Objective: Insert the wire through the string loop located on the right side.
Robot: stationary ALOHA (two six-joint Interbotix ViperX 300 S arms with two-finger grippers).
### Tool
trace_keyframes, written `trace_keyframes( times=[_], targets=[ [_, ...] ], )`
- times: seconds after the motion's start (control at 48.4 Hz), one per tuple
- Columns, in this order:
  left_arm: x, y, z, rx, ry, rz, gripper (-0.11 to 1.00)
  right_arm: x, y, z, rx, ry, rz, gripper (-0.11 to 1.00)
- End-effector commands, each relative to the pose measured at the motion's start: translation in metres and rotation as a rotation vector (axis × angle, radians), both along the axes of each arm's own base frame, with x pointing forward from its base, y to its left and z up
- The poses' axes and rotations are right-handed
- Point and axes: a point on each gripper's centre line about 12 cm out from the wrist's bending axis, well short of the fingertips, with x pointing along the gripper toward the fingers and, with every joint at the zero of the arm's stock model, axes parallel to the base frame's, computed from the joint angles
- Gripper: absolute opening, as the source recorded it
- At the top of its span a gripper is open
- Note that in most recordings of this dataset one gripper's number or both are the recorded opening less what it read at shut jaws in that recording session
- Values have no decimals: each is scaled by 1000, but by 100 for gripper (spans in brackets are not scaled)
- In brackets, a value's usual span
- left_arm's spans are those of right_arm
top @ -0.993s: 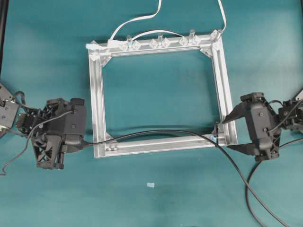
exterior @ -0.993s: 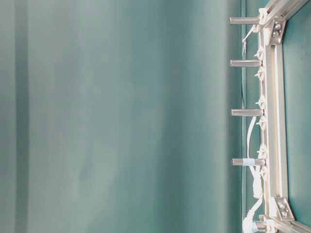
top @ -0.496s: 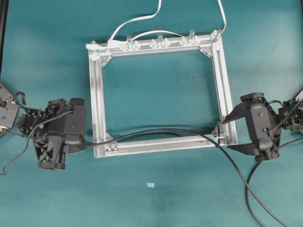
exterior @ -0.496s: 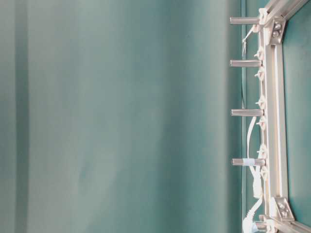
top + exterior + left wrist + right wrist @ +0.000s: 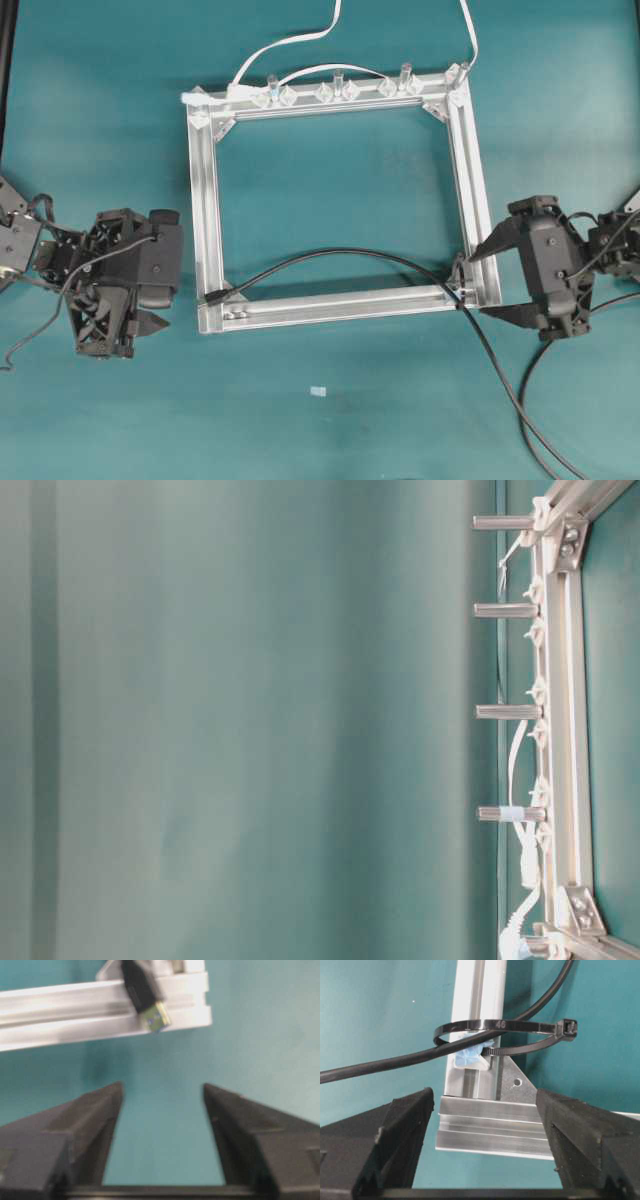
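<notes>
Jaws: left gripper point(image 5: 162, 1110) and right gripper point(image 5: 485, 1125) both spread, empty | long thin black wire point(image 5: 330, 255) passes through black string loop point(image 5: 500, 1035) at aluminium frame's point(image 5: 205, 200) near-right corner, plug point(image 5: 145, 997) on near-left corner | handling: light, limp, springy; grip behind plug.

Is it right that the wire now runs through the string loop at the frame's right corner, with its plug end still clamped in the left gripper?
Not quite. The wire does pass through the string loop, but the left gripper is open and empty. The left wrist view shows the plug lying free on the frame, beyond the spread jaws.
</notes>
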Motion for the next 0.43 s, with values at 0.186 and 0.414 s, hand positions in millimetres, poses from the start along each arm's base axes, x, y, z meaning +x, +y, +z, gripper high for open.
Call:
trace_keyframes(
  times=[0.186,0.414],
  targets=[
    [9,-2,21,-8,-81,-14,63,0,0,25,24,-87,3,89],
    [15,8,43,12,-161,-18,63,-5,0,39,38,-139,11,89]
  ],
)
